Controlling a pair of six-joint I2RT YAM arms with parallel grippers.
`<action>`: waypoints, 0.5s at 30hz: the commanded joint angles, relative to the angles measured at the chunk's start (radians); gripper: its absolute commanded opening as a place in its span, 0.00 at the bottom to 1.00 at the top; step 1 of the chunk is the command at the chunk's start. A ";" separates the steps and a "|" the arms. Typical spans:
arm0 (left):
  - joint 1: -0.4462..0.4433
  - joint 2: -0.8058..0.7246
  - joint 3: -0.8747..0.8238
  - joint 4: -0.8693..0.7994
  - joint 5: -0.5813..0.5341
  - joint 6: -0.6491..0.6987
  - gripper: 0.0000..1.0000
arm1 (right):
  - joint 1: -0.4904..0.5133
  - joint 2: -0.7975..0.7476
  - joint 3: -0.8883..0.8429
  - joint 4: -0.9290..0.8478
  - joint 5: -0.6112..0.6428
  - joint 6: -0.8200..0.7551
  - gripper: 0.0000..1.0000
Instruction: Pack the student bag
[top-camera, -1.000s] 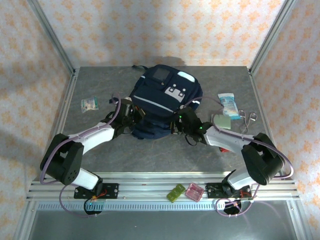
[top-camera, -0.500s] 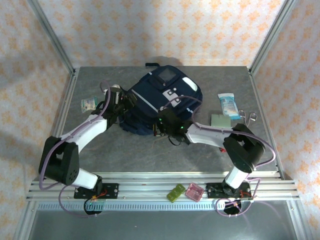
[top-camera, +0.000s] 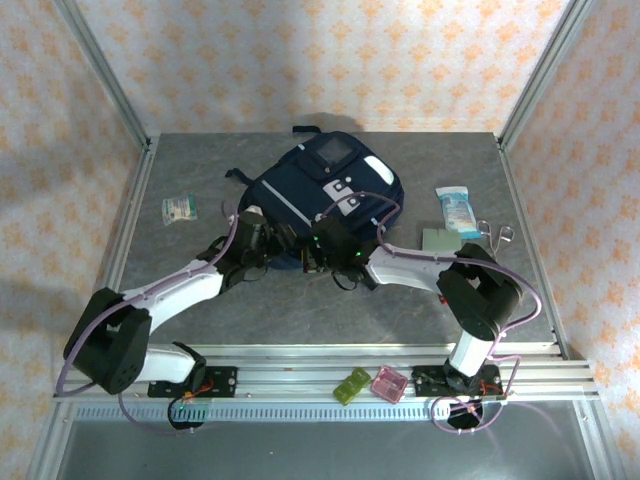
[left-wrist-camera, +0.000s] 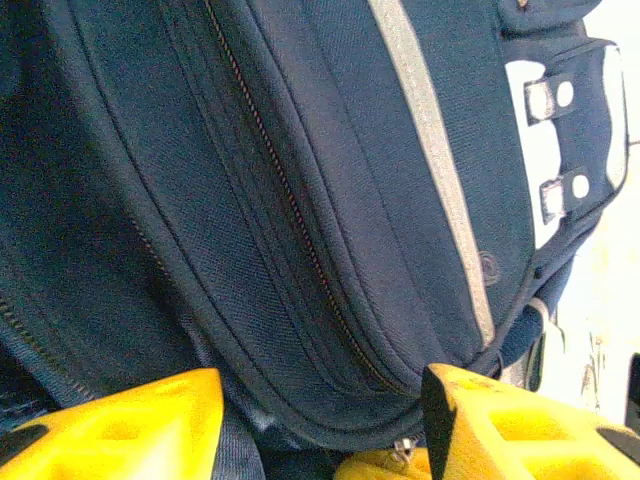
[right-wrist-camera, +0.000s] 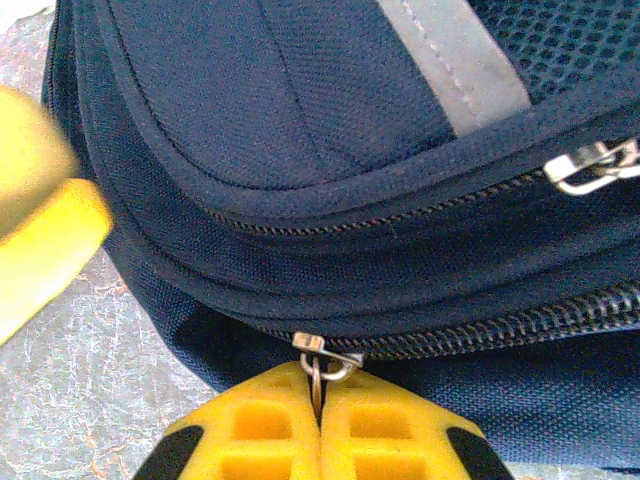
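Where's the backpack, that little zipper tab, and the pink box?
student bag (top-camera: 305, 190), top view, middle of its navy front.
zipper pull (right-wrist-camera: 322, 352), right wrist view, its metal ring.
pink box (top-camera: 388, 383), top view, its centre.

Navy-blue student bag (top-camera: 300, 200) with light grey stripe.

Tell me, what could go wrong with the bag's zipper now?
The right claw pinches just the small metal zipper ring of the big navy-blue fabric backpack; it may slip out. The left claw is open, so pulling might drag the whole backpack across the grey table.
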 joint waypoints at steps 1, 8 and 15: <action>-0.015 0.044 0.045 0.030 -0.049 -0.030 0.56 | 0.008 -0.012 0.025 0.040 -0.002 -0.002 0.00; -0.019 0.122 0.085 0.036 -0.090 -0.020 0.51 | 0.008 -0.032 0.042 0.045 0.005 -0.020 0.00; -0.014 0.196 0.133 0.048 -0.073 0.012 0.00 | 0.007 -0.024 0.031 0.016 0.015 -0.032 0.00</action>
